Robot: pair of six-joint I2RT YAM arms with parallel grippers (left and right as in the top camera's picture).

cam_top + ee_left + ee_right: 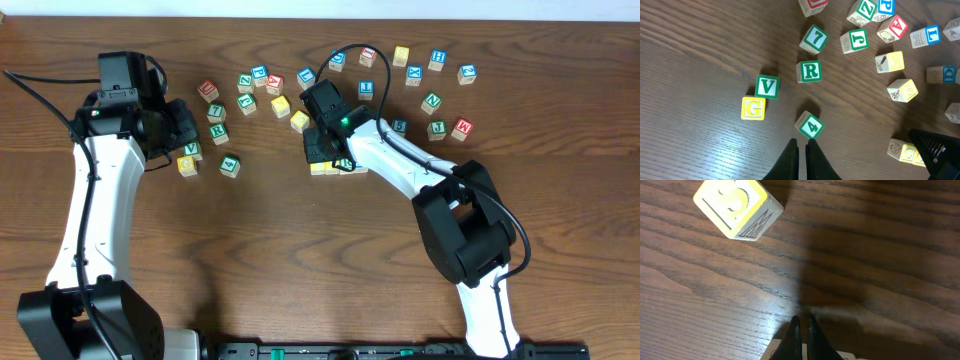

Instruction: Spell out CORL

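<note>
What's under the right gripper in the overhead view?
Parts of two yellow blocks, a green one and a blue one show below the right gripper; their top faces are covered. Its wrist view shows it shut over the wooden table, holding nothing, one yellow-lettered block ahead.

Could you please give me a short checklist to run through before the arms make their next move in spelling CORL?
1. Left gripper empty: ok, jaws shut with nothing between them.
2. Right gripper empty: ok, jaws shut with nothing between them.
3. Green R block free to grasp: ok, R facing up, gaps on every side.
4. Blue L block located: ok, L face showing, lying tilted among other blocks.
5. Yellow blocks at the row spot read C and O: cannot tell, the right gripper partly covers them.
</note>
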